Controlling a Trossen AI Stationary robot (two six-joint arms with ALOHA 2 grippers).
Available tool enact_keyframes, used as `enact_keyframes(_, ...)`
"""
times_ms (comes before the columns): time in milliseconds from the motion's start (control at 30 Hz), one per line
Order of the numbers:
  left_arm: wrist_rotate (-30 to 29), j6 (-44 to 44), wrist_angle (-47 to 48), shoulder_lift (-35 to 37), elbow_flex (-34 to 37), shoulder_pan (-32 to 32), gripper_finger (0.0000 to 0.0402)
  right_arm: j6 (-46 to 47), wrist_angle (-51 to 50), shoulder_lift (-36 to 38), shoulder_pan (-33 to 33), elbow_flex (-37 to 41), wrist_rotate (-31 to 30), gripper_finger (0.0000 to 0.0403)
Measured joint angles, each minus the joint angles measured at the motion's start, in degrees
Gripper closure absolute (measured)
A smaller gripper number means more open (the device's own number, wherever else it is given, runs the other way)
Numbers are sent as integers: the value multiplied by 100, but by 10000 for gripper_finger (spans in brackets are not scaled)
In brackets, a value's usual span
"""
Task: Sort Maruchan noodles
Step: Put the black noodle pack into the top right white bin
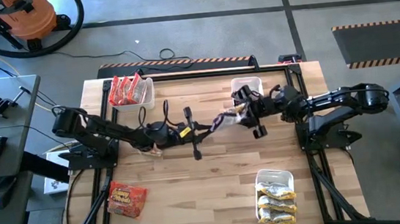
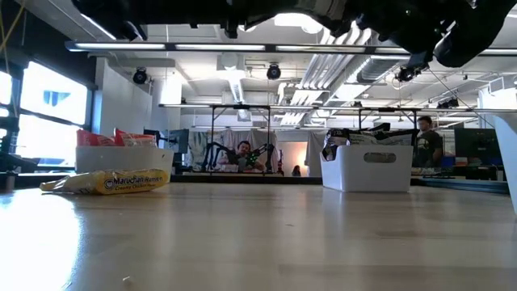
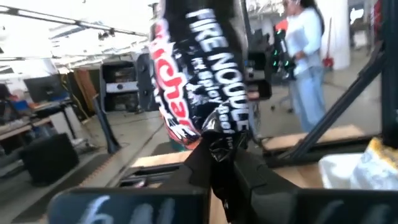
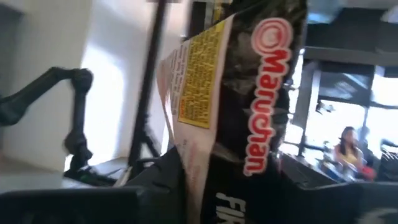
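The left claw [image 3: 214, 163] is clamped shut on the lower edge of a dark packet [image 3: 202, 74], held up in the air over the table's middle. The right claw [image 1: 248, 118] is letting go of the same packet's other end [image 4: 249, 99], both arms meeting mid-table above bare wood [image 1: 200, 185]. A red packet [image 1: 127, 199] lies loose near the front left edge. Red packets fill the back left bin [image 1: 130, 91]; yellow ones lie in the front right bin [image 1: 276, 195]. A third bin [image 1: 246, 89] stands at the back, just behind the right claw. One yellow packet [image 2: 105, 182] lies flat on the table in the low view.
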State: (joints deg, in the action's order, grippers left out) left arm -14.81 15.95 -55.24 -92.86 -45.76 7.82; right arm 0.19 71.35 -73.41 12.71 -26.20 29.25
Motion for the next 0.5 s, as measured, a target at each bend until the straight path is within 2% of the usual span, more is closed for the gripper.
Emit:
enact_keyframes(133, -58, 100, 800, 345, -5, -18, 393, 270, -239, -6, 6, -2, -314, 234)
enact_keyframes(267, -69, -139, 2062, 700, -10, -115, 398, 373, -700, 4, 7, -2, -804, 194)
enact_keyframes(400, -72, -317, 3295, 980, -4, -178, 397, 344, -1727, 240, 7, -2, -1487, 172)
enact_keyframes(500, -72, -429, 3937, 1102, -4, -211, 397, 380, -3011, 542, 4, -139, -1940, 167)
